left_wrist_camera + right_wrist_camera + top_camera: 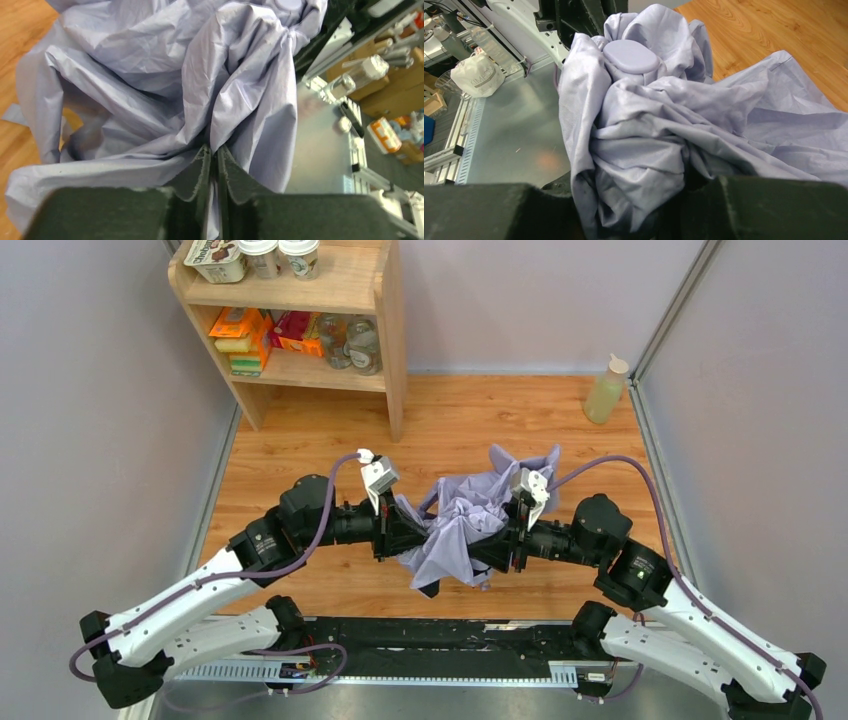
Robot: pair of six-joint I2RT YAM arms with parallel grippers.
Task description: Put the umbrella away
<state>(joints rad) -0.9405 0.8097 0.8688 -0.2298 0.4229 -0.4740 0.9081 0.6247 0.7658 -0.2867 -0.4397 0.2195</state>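
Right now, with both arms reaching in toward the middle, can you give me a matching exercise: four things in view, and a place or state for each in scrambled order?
Column one:
1. umbrella
2. left gripper
3. bottle
4. shelf

Column two:
a. stands in the far right corner
b. stands in the far left corner
c. bunched up and crumpled in the middle
d. fingers nearly together, pinching a fold of lilac fabric

Pairs: 1-c, 2-d, 3-a, 4-b.
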